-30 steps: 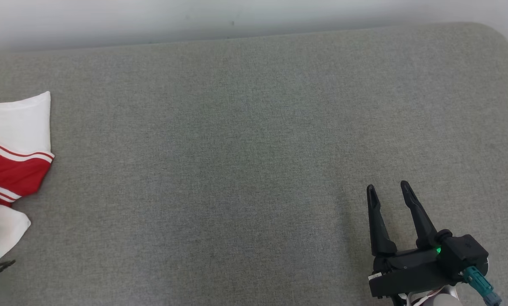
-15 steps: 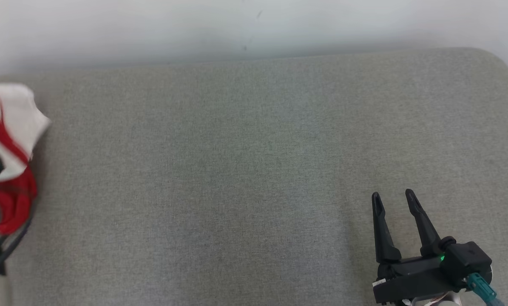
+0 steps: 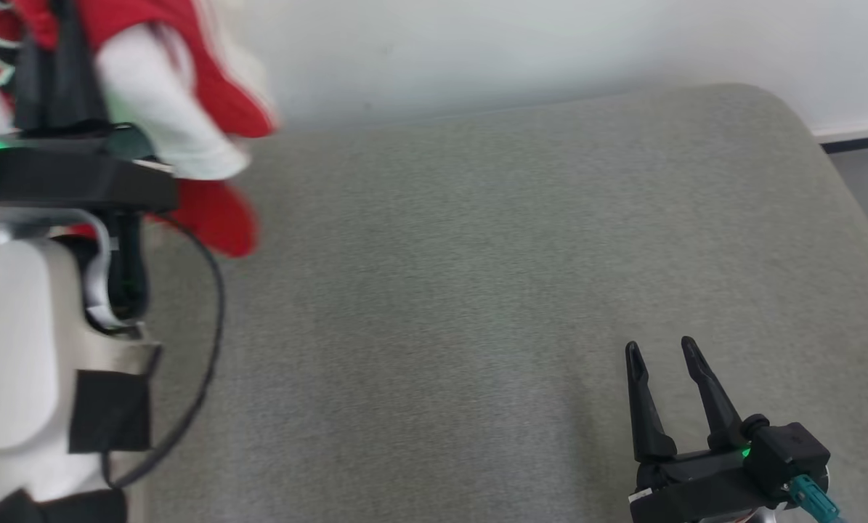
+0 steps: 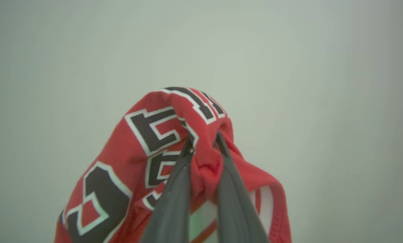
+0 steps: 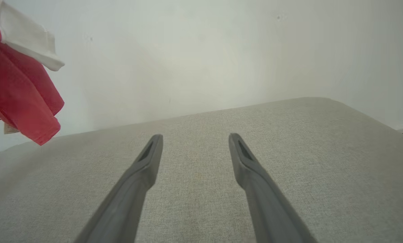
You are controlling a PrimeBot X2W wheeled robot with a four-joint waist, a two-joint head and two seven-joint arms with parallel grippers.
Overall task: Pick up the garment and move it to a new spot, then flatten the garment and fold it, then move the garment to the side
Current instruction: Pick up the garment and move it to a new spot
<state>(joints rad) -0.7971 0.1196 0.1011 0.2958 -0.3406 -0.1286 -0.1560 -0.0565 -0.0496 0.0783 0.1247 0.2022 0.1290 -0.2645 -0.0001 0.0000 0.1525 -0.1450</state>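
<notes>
A second ago the garment (image 3: 219,102) lay flat on the grey cushion (image 3: 477,254) at the nine o'clock edge of the head view. Now it is bunched up at about eleven o'clock in that view, lifted by the left gripper (image 4: 203,143). The head camera has swung as well, so part of that shift is the view's own. In the left wrist view the two dark fingers are pinched on a fold of the red cloth, with its black-and-white lettering draped over their tips towards twelve o'clock. The pale left forearm (image 3: 12,341) and its looping cable (image 3: 212,305) fill the eight o'clock side of the head view.

By my reading the pick-up is done and the carry to a new spot is under way, with flattening and folding still to come. In the right wrist view the red hem hangs at nine to ten o'clock, above the cushion. The head view is smeared by motion there, so a trailing corner may still be brushing the fabric.

The right gripper (image 3: 660,345) rests low at five o'clock, jaws spread wide and holding nothing (ready, I would judge, to help spread the cloth).

The cushion is a plain woven grey with a rounded corner at two o'clock. A bare pale wall (image 3: 550,51) stands behind it, and a dark skirting strip (image 3: 858,142) shows at three o'clock.
</notes>
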